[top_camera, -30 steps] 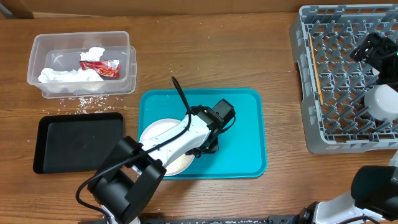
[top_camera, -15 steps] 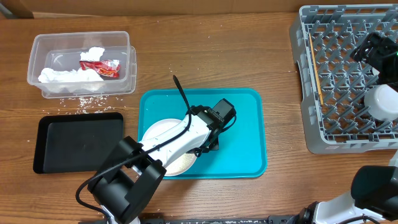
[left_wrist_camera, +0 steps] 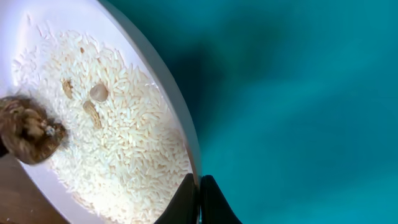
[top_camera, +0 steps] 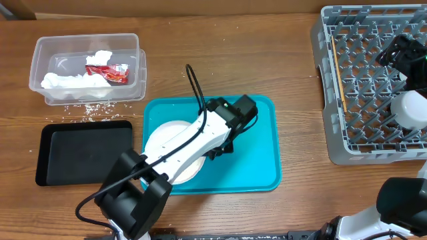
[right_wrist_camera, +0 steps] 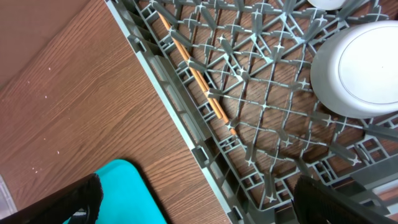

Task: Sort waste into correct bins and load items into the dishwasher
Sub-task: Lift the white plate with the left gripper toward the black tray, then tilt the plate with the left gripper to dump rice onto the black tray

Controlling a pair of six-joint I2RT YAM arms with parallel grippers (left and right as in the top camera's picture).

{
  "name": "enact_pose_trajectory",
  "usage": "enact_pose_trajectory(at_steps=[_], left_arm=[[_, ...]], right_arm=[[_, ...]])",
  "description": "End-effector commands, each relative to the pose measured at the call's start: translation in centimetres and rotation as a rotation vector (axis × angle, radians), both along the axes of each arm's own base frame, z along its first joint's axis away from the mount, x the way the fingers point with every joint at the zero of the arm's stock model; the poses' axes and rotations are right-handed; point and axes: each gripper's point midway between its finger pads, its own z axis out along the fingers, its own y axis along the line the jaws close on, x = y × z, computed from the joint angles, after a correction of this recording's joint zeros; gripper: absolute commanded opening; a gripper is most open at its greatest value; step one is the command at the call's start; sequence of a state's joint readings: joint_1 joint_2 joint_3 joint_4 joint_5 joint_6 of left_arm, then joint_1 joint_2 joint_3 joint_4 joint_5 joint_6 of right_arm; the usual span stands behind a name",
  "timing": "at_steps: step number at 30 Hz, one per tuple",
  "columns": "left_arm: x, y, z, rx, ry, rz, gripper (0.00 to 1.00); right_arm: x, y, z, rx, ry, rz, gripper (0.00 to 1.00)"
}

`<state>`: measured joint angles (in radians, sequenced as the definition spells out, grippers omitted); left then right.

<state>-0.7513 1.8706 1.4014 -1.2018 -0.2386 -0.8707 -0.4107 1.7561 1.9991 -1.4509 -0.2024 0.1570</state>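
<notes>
Clear tub [top_camera: 40,63]: set at the far left of the tabletop [top_camera: 233,53]; a crumpled white napkin [top_camera: 67,81] and a red wrapper [top_camera: 107,71] are held inside it.
Loose rice grains [top_camera: 90,108]: scattered on the wood between the clear tub and the black tray.
Black tray [top_camera: 83,153]: laid just in front of the clear tub, beside the turquoise tray.
White plate [top_camera: 160,133]: found at the left end of the turquoise tray [top_camera: 260,147]; it is covered with white rice [left_wrist_camera: 118,137], and a brown food scrap [left_wrist_camera: 28,130] is seen at its edge.
Left tool [left_wrist_camera: 198,193]: pressed together on the rim of the white plate, which is pinched between its fingers.
Dish rack [top_camera: 333,100]: placed at the far right.
Chopsticks [right_wrist_camera: 196,81]: laid in the dish rack along its left wall.
White crockery piece [right_wrist_camera: 357,68]: seated in the dish rack; cup or bowl cannot be told.
Right tool [right_wrist_camera: 199,205]: spread wide above the dish rack, with nothing gripped.
</notes>
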Motion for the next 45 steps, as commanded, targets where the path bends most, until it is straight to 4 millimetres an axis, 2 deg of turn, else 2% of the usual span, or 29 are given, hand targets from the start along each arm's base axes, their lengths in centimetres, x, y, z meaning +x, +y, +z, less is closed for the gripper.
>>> enact_pose_trajectory(at_steps=[1, 4, 10, 12, 13, 18, 22, 28, 35, 45], left_arm=[[1.6, -0.4, 1.4, 0.005, -0.071, 0.022, 0.04], [1.8, -0.4, 2.1, 0.004, -0.073, 0.025, 0.04], [3.0, 1.6, 4.8, 0.021, -0.068, 0.087, 0.04], [3.6, 2.6, 5.9, 0.02, -0.069, 0.123, 0.04], [4.4, 4.0, 7.0, 0.019, -0.07, 0.164, 0.04], [6.3, 7.9, 8.8, 0.012, -0.083, 0.27, 0.04], [7.2, 12.0, 8.9, 0.017, -0.069, 0.377, 0.04], [8.2, 16.9, 8.8, 0.008, -0.064, 0.479, 0.04], [10.1, 19.2, 8.3, -0.169, -0.063, 0.506, 0.04], [10.9, 21.5, 8.5, -0.435, -0.05, 0.548, 0.04]], right_arm=[[0.1, -0.1, 0.5, -0.009, -0.016, -0.004, 1.0], [0.1, -0.1, 0.5, -0.009, -0.016, -0.004, 1.0], [0.1, -0.1, 0.5, -0.009, -0.016, -0.004, 1.0], [0.1, -0.1, 0.5, -0.009, -0.016, -0.004, 1.0], [0.1, -0.1, 0.5, -0.009, -0.016, -0.004, 1.0], [0.1, -0.1, 0.5, -0.009, -0.016, -0.004, 1.0], [0.1, -0.1, 0.5, -0.009, -0.016, -0.004, 1.0], [0.1, -0.1, 0.5, -0.009, -0.016, -0.004, 1.0], [0.1, -0.1, 0.5, -0.009, -0.016, -0.004, 1.0], [0.1, -0.1, 0.5, -0.009, -0.016, -0.004, 1.0]])
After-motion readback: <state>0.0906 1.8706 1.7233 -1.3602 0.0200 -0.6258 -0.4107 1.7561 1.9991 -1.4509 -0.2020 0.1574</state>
